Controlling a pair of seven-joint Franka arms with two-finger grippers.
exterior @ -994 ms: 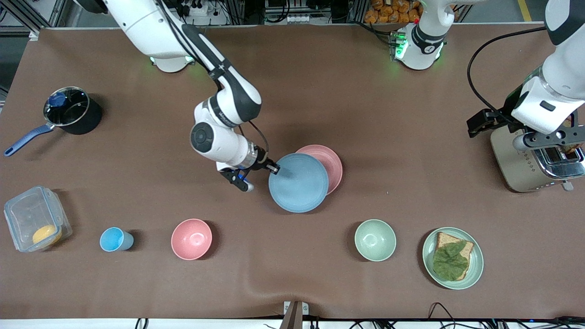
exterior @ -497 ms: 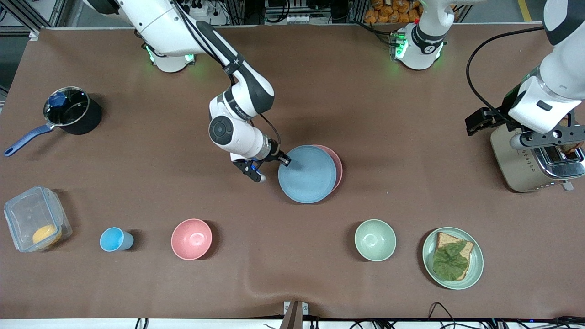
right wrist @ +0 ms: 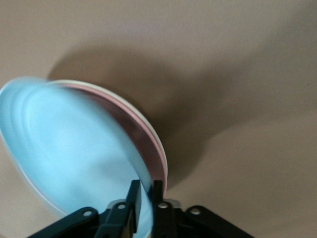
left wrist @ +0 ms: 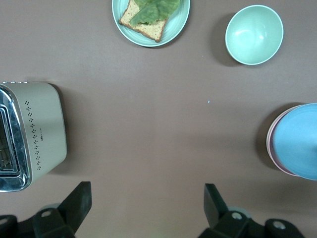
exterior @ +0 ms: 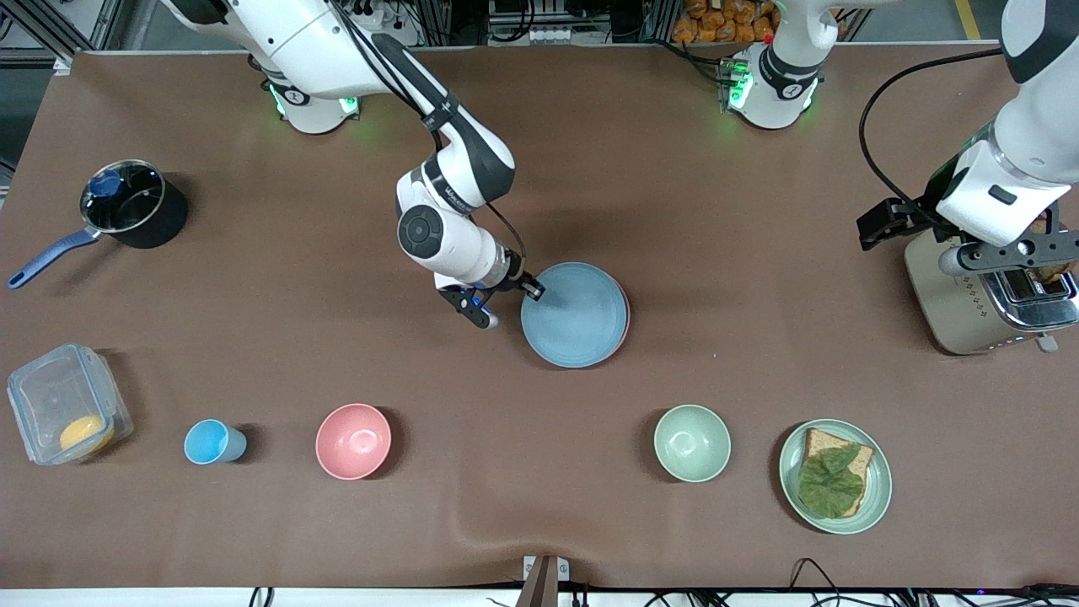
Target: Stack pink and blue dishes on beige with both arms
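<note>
The right gripper grips the rim of the blue plate, which is above the pink plate near the table's middle. If it lets go while the plate is tilted, I think the plate may slide off the stack. The beige plate is almost hidden; only a pale rim shows in the right wrist view. The left gripper waits, fingers apart, beside the toaster.

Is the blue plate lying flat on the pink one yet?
No: blue plate is tilted above pink plate, rim pinched by right gripper.
</note>
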